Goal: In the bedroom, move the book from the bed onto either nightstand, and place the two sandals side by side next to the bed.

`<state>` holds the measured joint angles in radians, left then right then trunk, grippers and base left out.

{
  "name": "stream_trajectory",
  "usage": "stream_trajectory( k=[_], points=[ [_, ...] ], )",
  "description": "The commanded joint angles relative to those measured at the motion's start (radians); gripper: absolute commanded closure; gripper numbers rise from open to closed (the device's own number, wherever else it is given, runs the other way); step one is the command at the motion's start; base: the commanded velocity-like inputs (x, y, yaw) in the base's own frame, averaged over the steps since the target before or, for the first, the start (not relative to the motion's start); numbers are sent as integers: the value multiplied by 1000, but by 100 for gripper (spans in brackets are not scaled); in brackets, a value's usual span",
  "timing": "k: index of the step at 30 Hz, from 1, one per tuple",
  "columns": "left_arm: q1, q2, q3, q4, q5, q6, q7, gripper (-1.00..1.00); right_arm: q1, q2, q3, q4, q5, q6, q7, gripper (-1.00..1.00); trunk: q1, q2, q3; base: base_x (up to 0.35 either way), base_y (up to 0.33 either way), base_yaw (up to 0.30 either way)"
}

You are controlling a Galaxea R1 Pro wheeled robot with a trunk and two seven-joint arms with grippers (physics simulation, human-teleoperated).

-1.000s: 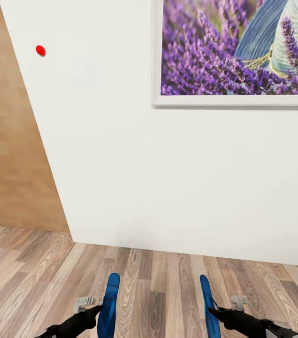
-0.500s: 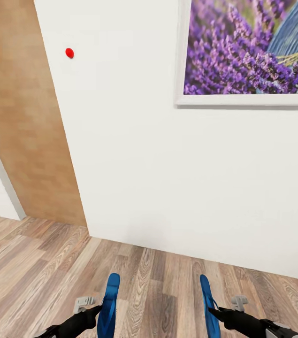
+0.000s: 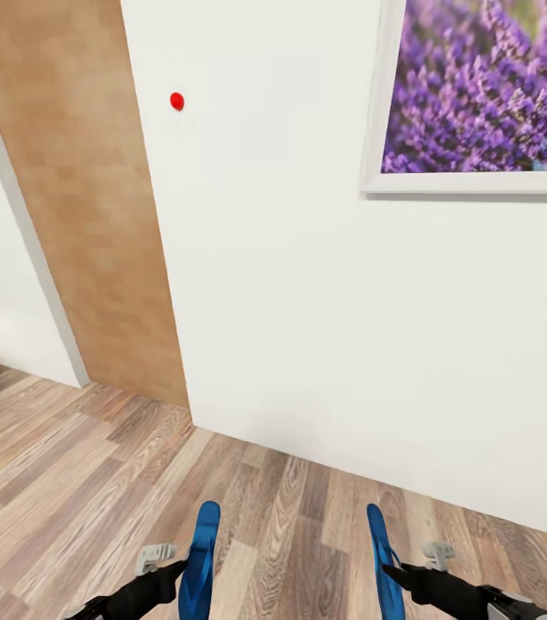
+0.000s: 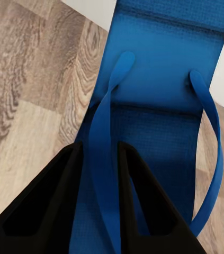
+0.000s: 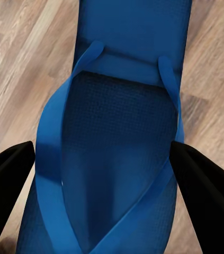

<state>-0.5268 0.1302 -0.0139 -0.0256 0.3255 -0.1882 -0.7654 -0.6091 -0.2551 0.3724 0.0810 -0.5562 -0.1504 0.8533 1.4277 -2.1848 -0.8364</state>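
Sandals: both lifted | left gripper [image 3: 189, 570] clenched on left sandal [image 3: 200, 560] strap, 7 o'clock | right gripper [image 3: 394, 573] grasping right sandal [image 3: 383, 560], 5 o'clock | facing white wall [image 3: 307, 301] | remaining, judged: sandal placement, book transfer.

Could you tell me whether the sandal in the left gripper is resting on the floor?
No: in the head view the left gripper holds its sandal up, on edge, above the wood-plank floor.
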Motion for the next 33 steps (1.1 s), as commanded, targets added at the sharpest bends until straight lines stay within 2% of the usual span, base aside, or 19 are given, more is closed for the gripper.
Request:
stream_trajectory(
  k=[1, 6, 7, 10, 13, 20, 33],
  points=[
    [-1, 0, -2, 1, 0, -7, 3, 100, -1, 0, 8, 4, -6, -8, 4, 100, 0, 0, -1, 56, 0, 53],
    [-1, -5, -2, 1, 0, -7, 3, 100, -1, 3, 8, 5, -5, -8, -2, 100, 0, 0, -1, 66, 0, 19],
    [-1, -5, -2, 1, 0, -7, 3, 100, 4, 4, 8, 5, -4, -8, -29, 100, 0, 0, -1, 70, 0, 4],
    [-1, -6, -2, 2, 0, -7, 3, 100, 56, 5, 8, 5, -2, -8, -90, 100, 0, 0, -1, 71, 0, 2],
    [6, -6, -1, 4, 0, -7, 3, 100, 100, 4, 8, 4, 0, -10, -113, 100, 0, 0, -1, 71, 0, 0],
    [53, -6, -1, 3, -2, -8, 4, 100, 112, 4, 8, 3, 1, -16, -118, 100, 0, 0, -1, 76, 0, 0],
    [56, -7, -3, 3, -2, -7, 3, 100, 112, 3, 8, 3, 1, -23, -118, 100, 0, 0, -1, 92, 0, 0]
  ],
)
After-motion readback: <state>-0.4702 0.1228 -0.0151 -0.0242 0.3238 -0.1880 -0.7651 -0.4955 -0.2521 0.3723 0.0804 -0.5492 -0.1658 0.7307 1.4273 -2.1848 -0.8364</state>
